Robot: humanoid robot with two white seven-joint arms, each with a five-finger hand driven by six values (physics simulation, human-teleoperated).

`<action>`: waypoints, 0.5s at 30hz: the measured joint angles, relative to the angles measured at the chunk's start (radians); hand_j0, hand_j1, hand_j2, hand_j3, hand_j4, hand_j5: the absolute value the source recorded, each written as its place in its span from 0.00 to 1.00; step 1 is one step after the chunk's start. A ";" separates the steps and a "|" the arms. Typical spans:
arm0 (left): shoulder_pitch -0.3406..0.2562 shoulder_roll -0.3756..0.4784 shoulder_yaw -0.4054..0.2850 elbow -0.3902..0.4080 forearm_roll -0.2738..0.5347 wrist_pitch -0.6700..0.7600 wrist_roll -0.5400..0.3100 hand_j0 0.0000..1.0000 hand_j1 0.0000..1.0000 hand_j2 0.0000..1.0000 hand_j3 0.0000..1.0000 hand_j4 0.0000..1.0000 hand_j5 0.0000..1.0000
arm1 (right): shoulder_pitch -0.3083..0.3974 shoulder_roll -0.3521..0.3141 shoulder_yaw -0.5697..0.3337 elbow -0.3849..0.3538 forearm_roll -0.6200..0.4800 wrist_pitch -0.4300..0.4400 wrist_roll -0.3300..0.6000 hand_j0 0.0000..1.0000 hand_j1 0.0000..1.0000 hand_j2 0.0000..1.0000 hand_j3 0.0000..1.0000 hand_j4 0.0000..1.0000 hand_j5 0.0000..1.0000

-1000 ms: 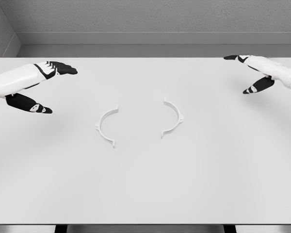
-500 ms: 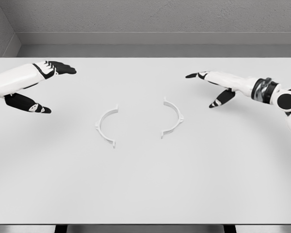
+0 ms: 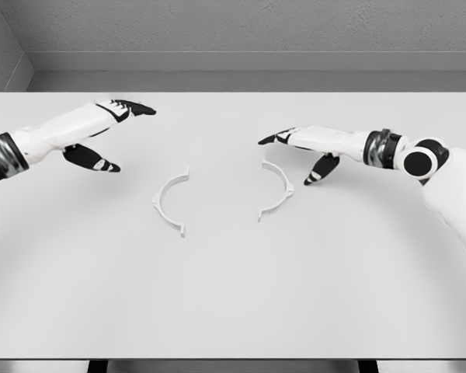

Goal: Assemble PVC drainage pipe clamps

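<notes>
Two white half-ring clamp pieces lie flat on the white table [image 3: 233,295], their open sides facing each other. The left clamp half [image 3: 168,200] curves like a "(" and the right clamp half [image 3: 279,189] like a ")". My right hand [image 3: 295,151] hovers just above and beside the upper end of the right half, fingers spread, holding nothing. My left hand [image 3: 113,136] hangs up and to the left of the left half, a hand's width away, also with spread fingers and nothing in it.
A grey wall runs along the table's far edge [image 3: 233,81]. The table's front edge shows at the bottom of the view.
My right hand has swept in from the far right to the right clamp half. My left hand has moved right, closer to the left half. Both halves lie where they were.
</notes>
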 measured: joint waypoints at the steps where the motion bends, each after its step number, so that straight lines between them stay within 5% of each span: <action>1: 0.002 -0.004 -0.003 0.014 -0.004 0.000 -0.001 1.00 1.00 1.00 1.00 1.00 1.00 | 0.000 0.005 0.004 -0.001 0.006 0.000 0.000 1.00 1.00 1.00 1.00 1.00 1.00; 15: 0.025 -0.071 -0.043 0.050 -0.051 0.000 -0.004 1.00 1.00 1.00 1.00 1.00 1.00 | -0.025 0.034 0.027 -0.004 0.054 0.001 0.000 1.00 1.00 1.00 1.00 1.00 1.00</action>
